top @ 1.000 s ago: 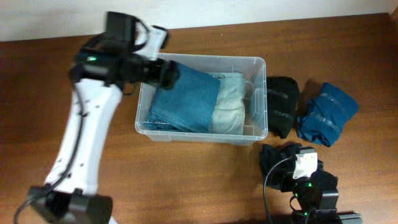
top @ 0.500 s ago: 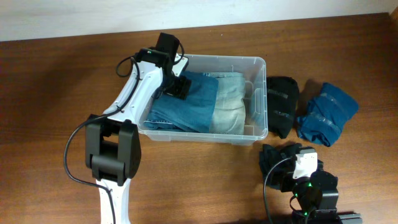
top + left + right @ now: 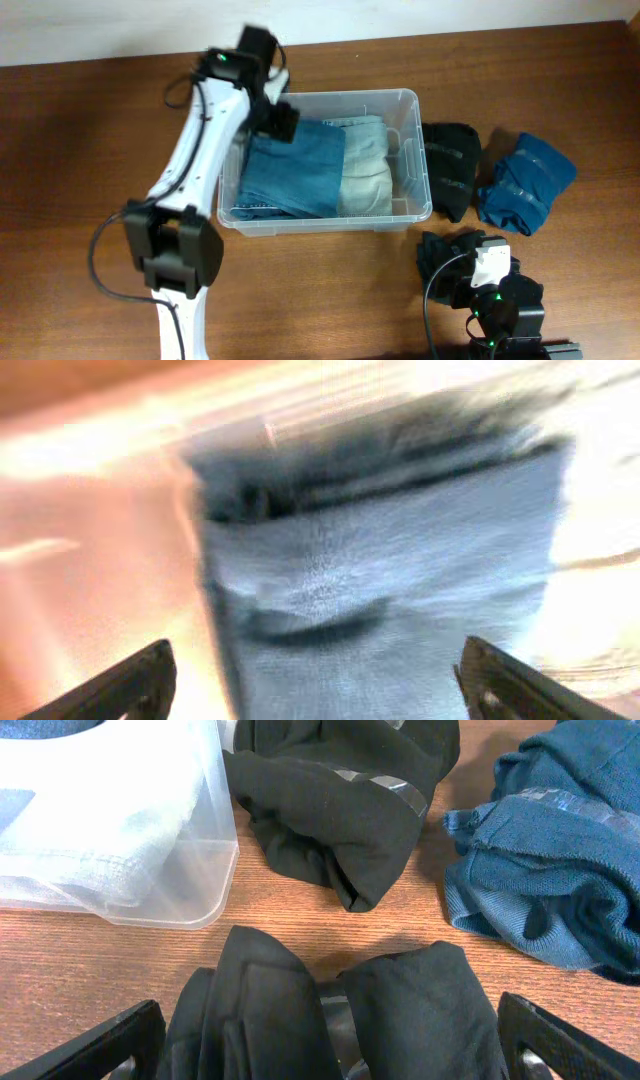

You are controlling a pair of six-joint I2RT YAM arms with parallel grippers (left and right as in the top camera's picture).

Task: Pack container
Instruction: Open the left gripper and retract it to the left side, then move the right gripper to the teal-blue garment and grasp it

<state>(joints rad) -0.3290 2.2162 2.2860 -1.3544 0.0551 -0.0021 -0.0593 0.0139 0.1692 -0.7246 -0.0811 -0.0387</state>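
The clear container (image 3: 411, 101) stands mid-table and holds a folded blue denim garment (image 3: 295, 172) and a pale green garment (image 3: 366, 172). My left gripper (image 3: 283, 122) hovers over the bin's far left corner, just above the denim. In the blurred left wrist view the left gripper (image 3: 315, 695) is open, with the denim (image 3: 380, 580) spread between and beyond its fingers. My right gripper (image 3: 325, 1055) is open at the table's front right. A folded black garment (image 3: 330, 1010) lies between its fingers and also shows from overhead (image 3: 448, 258).
A second black garment (image 3: 452, 168) lies just right of the bin, and a dark blue garment (image 3: 526, 180) lies right of that. Both show in the right wrist view, the black one (image 3: 340, 800) and the blue one (image 3: 560, 860), beside the bin's near corner (image 3: 205, 870).
My left arm swung in from the left over the bin, reached down onto the denim, then drew back toward the far left corner. The right arm has not moved.
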